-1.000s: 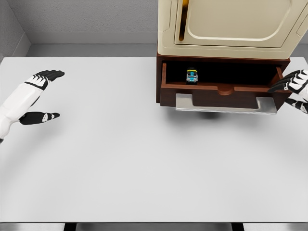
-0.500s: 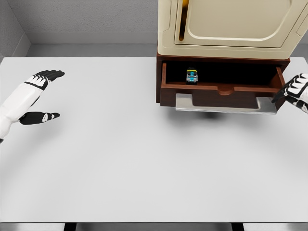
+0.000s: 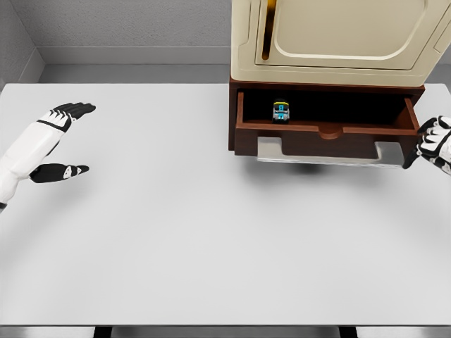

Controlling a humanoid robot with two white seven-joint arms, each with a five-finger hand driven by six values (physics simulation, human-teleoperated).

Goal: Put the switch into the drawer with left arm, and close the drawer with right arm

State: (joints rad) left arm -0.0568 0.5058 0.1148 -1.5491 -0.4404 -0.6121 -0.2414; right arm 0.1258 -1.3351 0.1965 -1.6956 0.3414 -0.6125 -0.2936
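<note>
In open drawer (image 3: 324,131), switch (image 3: 281,111), right hand (image 3: 434,141) beside front edge

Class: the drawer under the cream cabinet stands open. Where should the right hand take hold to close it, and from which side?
Press on the drawer front panel, near its notched centre, coming from the table side: the flat face looks that way. The right hand waits by its right corner.

switch (image 3: 281,111) in open drawer (image 3: 324,130) – under cabinet (image 3: 331,39) | table (image 3: 176,232) rear-R

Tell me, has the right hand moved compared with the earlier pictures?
Yes. The right hand has moved down and is still beside the open drawer's right corner.
</note>
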